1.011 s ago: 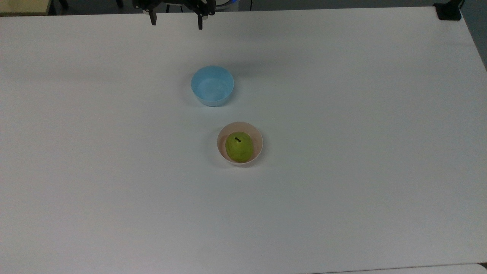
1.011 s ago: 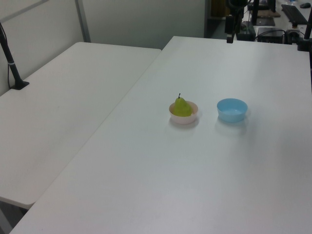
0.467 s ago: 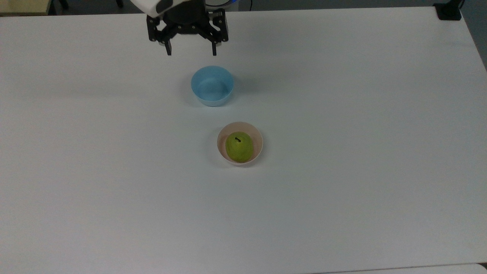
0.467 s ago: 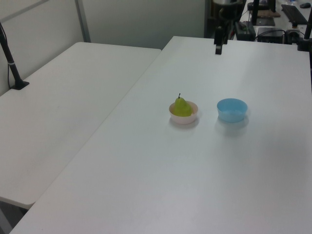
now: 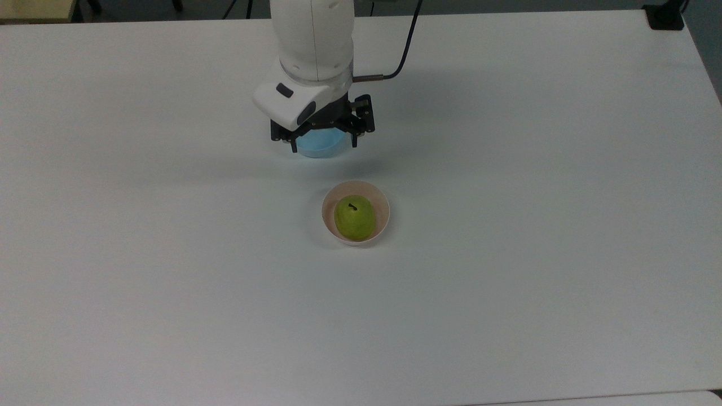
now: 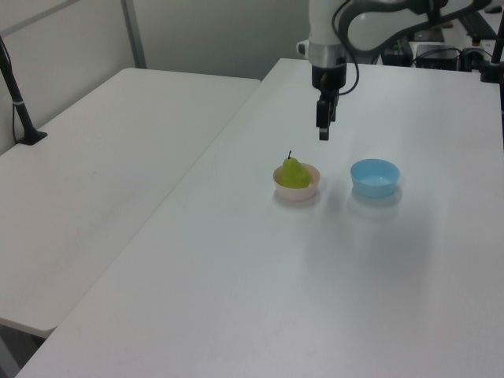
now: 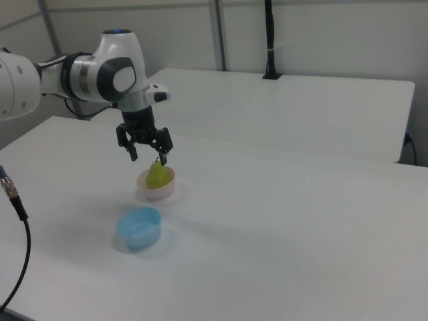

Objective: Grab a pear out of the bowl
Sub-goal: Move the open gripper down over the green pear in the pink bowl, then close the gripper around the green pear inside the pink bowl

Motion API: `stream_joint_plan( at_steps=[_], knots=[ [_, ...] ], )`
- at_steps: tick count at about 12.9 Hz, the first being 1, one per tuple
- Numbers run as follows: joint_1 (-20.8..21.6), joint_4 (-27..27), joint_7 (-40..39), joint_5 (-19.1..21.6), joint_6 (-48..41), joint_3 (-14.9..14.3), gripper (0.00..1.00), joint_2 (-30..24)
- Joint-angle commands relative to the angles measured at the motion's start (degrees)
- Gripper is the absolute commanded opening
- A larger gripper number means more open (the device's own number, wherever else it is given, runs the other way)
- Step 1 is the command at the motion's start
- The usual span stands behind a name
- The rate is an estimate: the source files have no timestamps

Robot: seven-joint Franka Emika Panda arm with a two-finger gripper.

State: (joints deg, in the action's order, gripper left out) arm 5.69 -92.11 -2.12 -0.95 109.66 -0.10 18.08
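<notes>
Blue bowl [image 5: 317, 148] — under claw [image 5: 322, 142] — near pear [image 5: 355, 217].

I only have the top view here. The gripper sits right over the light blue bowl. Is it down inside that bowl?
Observer: No. In the left view the gripper hangs well above the table, clear of the blue bowl.
Operator: Is anything in that bowl? I cannot see inside it.
Observer: The left view shows it empty.
Operator: Is the pear lying or standing?
Observer: In the left view the pear stands upright in the pink bowl, stem up.
</notes>
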Motion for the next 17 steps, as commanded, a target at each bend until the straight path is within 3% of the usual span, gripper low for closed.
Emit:
stream_joint_plan(
  at_steps=[1, 6, 12, 14, 15, 17],
  knots=[
    [2.6, 2.4, -1.4, 0.2, 5.8, -0.7, 1.00, 4.2],
    [3.1, 2.2, -1.3, 0.5, 14.2, -0.6, 1.00, 9.0],
    [4.1, 2.3, -1.3, 0.8, 17.1, -0.7, 1.00, 11.3],
    [4.3, 2.2, -1.3, 0.4, 18.6, -0.7, 0.93, 11.7],
    [4.3, 2.1, -1.4, 0.3, 18.6, -0.7, 0.84, 11.7],
    [4.4, 2.0, -1.5, 0.2, 18.7, -0.7, 0.80, 12.0]
  ],
)
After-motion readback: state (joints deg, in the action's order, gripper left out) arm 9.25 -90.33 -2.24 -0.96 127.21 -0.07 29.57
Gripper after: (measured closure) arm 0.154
